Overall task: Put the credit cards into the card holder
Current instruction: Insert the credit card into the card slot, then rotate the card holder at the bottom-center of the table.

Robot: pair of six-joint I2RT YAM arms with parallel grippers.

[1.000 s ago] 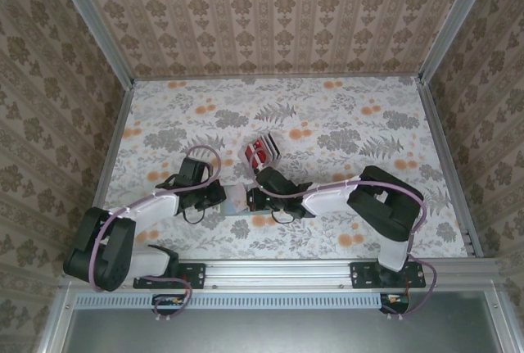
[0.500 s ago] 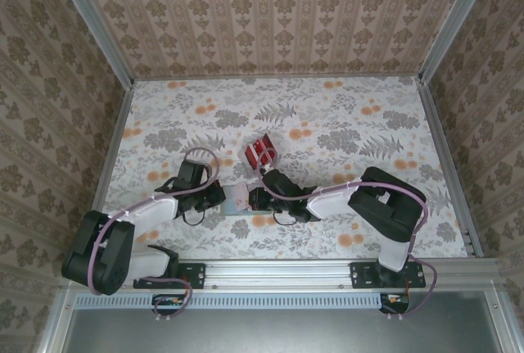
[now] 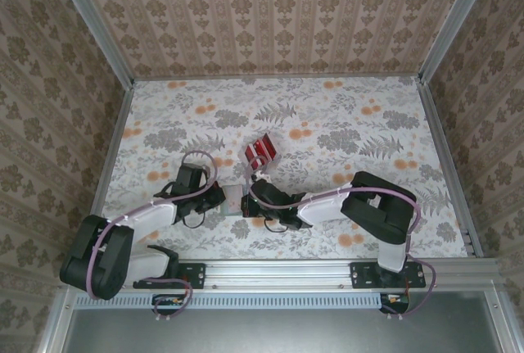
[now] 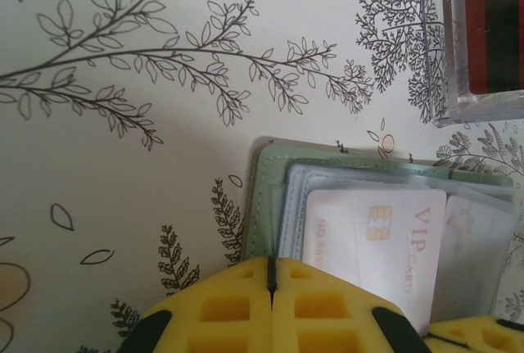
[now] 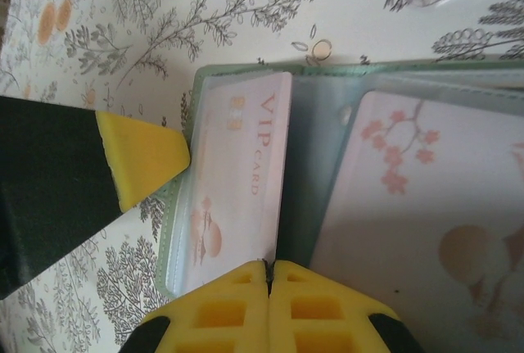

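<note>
Green card holder (image 4: 264, 205) at closed left fingers (image 4: 246, 283)

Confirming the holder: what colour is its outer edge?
The holder is sage green, clearest in the left wrist view.

glossy red credit cards (image 3: 262, 152), matt card holder (image 4: 264, 205)

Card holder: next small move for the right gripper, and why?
Probably nudge the shut right gripper forward to seat the VIP card deeper: the card's near end sits at its tips, the card holder lies open, and the shut left gripper rests at its edge.
</note>
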